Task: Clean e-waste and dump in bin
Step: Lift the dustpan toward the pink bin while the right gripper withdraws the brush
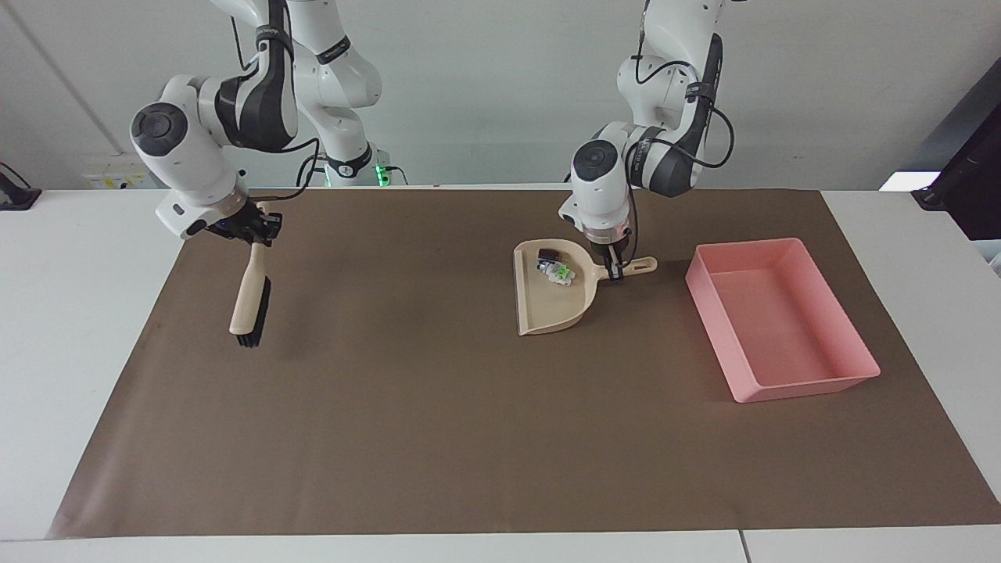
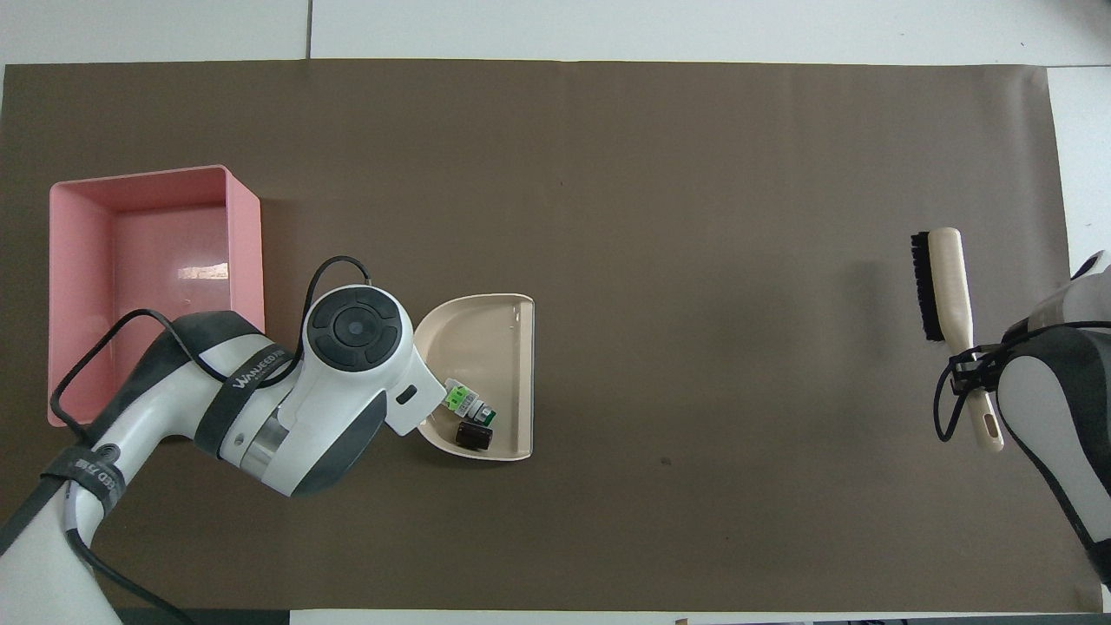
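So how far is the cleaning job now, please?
Sweeping looks done: both e-waste bits lie in the dustpan. In hand: the left gripper is shut on the dustpan handle, and the right gripper holds the brush over the mat at the right arm's end. Left to do: tip the bits into the pink bin, which has nothing in it.

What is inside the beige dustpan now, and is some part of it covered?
Inside the dustpan lie two bits: a dark stubby piece and a white-grey component with green marks. In the overhead view the left arm covers its handle end.
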